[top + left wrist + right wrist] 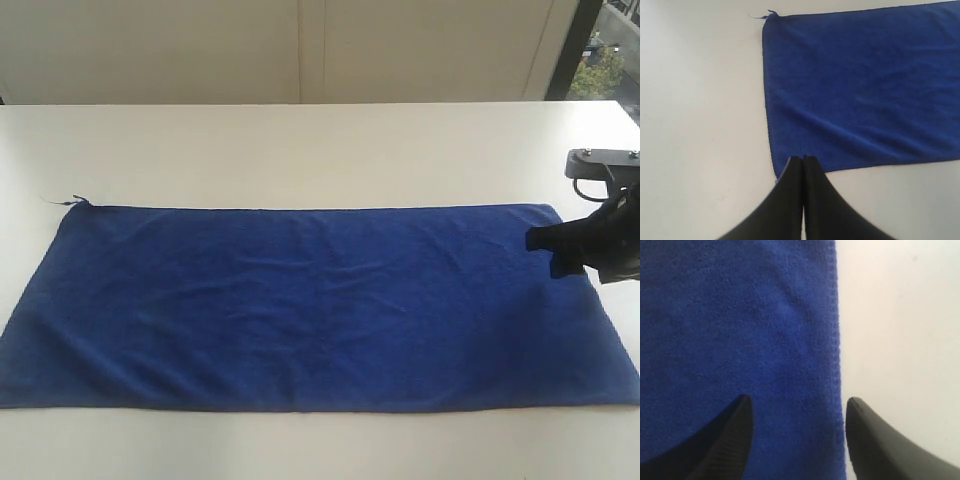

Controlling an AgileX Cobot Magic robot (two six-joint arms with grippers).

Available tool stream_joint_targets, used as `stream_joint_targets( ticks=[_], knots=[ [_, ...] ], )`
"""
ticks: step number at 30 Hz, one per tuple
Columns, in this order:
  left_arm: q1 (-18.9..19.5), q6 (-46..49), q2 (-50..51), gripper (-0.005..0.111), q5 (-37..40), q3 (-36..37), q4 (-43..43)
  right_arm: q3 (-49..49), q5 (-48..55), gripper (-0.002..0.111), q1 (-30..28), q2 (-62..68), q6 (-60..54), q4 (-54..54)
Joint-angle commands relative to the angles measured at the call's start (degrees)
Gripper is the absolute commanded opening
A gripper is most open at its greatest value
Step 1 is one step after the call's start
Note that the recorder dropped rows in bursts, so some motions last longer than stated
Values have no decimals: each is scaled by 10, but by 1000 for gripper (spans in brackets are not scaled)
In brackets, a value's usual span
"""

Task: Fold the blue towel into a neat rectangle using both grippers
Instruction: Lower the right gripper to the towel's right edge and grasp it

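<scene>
Plainly, exterior view: the blue towel (pixel 310 305) lay spread flat on the white surface (pixel 300 150); the right gripper (pixel 545 252) hovered over one short end, probably to lift it for folding.
Left wrist view: the left gripper (pixel 803 158), jaws pressed together, hovered near a towel corner.
Right wrist view: jaws stood wide, straddling the hem.

The exterior camera looks slantwise down on the counter (pixel 300 140) and the whole blue towel (pixel 300 300). The left wrist camera shares one towel end from above; the right sits close (weave visible) over an edge.
</scene>
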Motion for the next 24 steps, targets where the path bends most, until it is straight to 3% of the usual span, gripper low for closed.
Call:
stream_joint_targets(
  ticks=[1,24],
  knots=[
    [2,-5,-4,0,5,3,-3,-3,-6,53,-18,12,-2,-8],
    [2,-5,-4,0,5,3,-3,-3,10,53,-20,39,-8,27]
  ],
)
